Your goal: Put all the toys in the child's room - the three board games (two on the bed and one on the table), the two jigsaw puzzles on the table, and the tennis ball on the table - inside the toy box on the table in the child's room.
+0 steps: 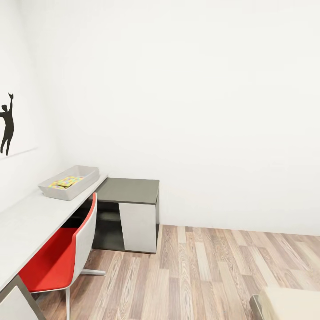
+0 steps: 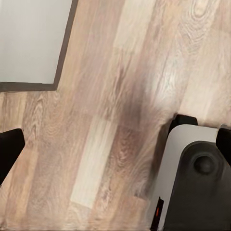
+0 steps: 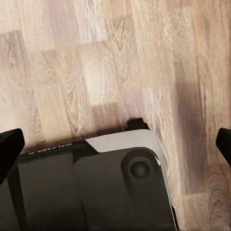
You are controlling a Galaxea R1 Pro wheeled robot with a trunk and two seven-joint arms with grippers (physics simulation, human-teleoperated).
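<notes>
At the far left of the head view a dark figure decal (image 1: 6, 123) marks the wall above the long white table (image 1: 26, 222), where the toy box (image 1: 70, 182) sits near the far end, a colourful flat toy (image 1: 66, 182) already lying inside it, probably a puzzle or game. A red chair (image 1: 60, 258) is tucked under the table, beside a grey cabinet (image 1: 131, 213). At lower right a pale corner, likely the bed (image 1: 289, 304), intrudes. Both wrist views look down at wooden floor (image 3: 96, 62) and the robot's base (image 3: 96, 187); each shows dark fingertips (image 2: 9, 149) spread to the frame edges, so both grippers appear wide apart and empty, arms apparently hanging for travel.
</notes>
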